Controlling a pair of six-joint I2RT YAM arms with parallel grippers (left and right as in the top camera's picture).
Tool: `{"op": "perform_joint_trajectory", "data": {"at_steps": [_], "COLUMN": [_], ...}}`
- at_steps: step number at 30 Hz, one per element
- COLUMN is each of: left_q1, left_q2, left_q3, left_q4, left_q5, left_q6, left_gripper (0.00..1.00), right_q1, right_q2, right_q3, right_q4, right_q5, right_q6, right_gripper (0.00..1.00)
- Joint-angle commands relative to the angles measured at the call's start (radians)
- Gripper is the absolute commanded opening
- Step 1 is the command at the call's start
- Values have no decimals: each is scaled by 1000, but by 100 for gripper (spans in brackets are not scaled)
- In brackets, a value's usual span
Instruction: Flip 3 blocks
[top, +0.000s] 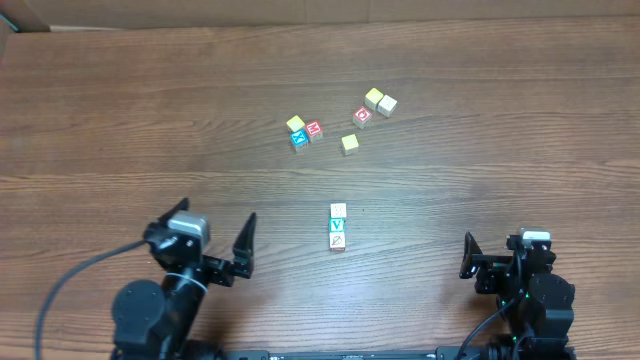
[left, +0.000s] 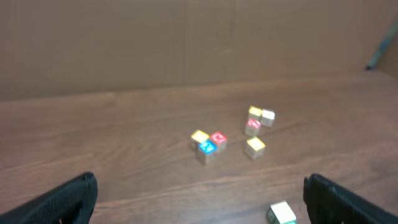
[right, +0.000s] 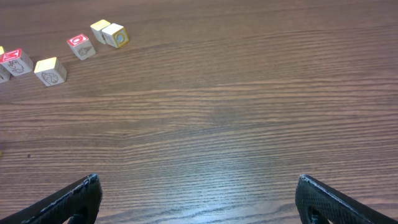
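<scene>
Three small wooden blocks lie in a short touching column at the table's middle. The far one (top: 338, 210) is cream with an orange mark, the middle one (top: 338, 226) shows a green letter, and the near one (top: 338, 241) has a red-brown mark. My left gripper (top: 213, 222) stands open to their left, well apart. In the left wrist view the column's far end shows, near the right finger of the open left gripper (left: 202, 205). My right gripper (top: 500, 252) is open at the near right over bare wood (right: 199, 199). Some blocks show at the upper left of the right wrist view.
Further back lie other cubes: a yellow (top: 295, 124), a red (top: 314, 129) and a blue one (top: 299, 140) together, a lone yellow one (top: 349, 143), and a red (top: 362, 116), yellow (top: 373, 97) and cream one (top: 387, 104). A cardboard wall (left: 186, 37) backs the table.
</scene>
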Motion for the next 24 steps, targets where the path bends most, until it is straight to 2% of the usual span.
{"op": "perform_joint_trajectory", "data": {"at_steps": [1, 9, 15, 24], "left_q1": [-8, -9, -15, -16], "left_q2": [-94, -255, -254, -254], "left_q3": [-150, -389, -491, -501], "left_q4": [114, 296, 390, 381], "left_q5": [92, 122, 121, 8], "left_q6": [26, 26, 22, 18], "left_gripper": [100, 100, 100, 100], "right_q1": [6, 6, 6, 6], "right_q2": [-12, -12, -12, -12], "right_q3": [-20, -20, -20, -20], "right_q4": [7, 7, 7, 7], "right_q5": [-6, -6, -6, -6], "right_q6": [-8, -8, -8, -8], "right_gripper": [100, 100, 100, 100]}}
